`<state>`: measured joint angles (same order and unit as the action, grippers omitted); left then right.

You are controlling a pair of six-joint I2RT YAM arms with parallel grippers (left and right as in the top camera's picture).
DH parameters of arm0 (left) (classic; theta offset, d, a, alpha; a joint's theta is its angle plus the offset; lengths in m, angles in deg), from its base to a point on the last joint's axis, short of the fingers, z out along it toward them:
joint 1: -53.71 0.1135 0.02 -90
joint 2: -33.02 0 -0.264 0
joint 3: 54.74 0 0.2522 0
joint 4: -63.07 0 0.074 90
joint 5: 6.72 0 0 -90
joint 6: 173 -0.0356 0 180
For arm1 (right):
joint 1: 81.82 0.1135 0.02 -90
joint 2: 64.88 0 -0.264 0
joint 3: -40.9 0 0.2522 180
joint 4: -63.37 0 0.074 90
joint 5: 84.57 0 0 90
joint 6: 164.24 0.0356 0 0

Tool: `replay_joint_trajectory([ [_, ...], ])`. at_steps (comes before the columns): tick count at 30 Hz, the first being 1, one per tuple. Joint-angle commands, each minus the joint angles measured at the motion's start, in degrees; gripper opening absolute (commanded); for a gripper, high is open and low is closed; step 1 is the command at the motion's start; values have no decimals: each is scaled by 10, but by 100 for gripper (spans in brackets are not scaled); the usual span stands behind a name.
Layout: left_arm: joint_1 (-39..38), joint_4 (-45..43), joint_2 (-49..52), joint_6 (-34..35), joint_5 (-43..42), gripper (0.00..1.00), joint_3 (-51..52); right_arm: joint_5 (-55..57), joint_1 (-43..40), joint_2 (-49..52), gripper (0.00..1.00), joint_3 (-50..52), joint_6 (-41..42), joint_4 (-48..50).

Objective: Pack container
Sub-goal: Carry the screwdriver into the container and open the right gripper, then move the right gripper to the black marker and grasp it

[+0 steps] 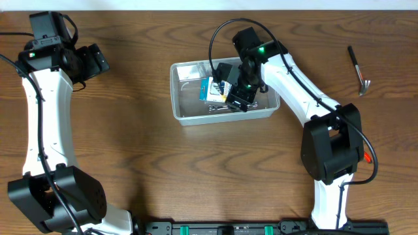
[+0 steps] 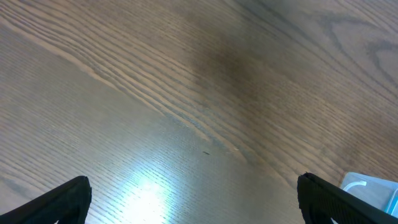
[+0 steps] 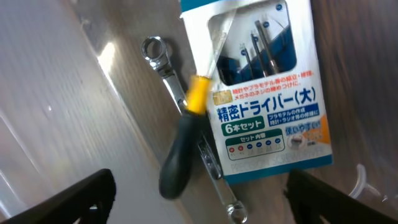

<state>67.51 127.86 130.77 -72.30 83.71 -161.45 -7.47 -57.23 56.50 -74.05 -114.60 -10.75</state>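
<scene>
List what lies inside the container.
In the container: a box and a screwdriver lying across a wrench. The wrench's middle is hidden under the screwdriver; anything beneath the box is covered. The right gripper blocks part of the overhead view.

One container (image 1: pixel 174 98), one box (image 3: pixel 267 87), four tools (image 3: pixel 180 155) (image 3: pixel 163 59) (image 1: pixel 358 68)

Left arm (image 1: pixel 40 111), right arm (image 1: pixel 292 83): white links, black joint housings. Black cable (image 1: pixel 219 34) loops behind right gripper (image 1: pixel 236 100); green light (image 1: pixel 261 49) just behind it. Red-handled tool (image 1: pixel 368 156) on table, partly hidden by joint well back from gripper. Fingers (image 3: pixel 68 200) matte black.
</scene>
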Motion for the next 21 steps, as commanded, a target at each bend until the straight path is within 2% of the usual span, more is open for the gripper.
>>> replay_joint_trajectory([
  [1,2,2,3,6,5,98,-3,-8,9,-13,91,-38,72,-12],
  [5,2,2,3,6,5,98,-3,2,-7,-33,91,-139,169,-84],
  [9,2,2,3,6,5,98,-3,102,-56,-59,96,-266,254,-179],
  [14,2,2,3,6,5,98,-3,175,-168,-84,99,-362,257,-252],
  [18,2,2,3,6,5,98,-3,174,-272,-83,99,-360,239,-265],
  [21,2,2,3,6,5,98,-3,174,-334,-76,95,-339,238,-265],
])
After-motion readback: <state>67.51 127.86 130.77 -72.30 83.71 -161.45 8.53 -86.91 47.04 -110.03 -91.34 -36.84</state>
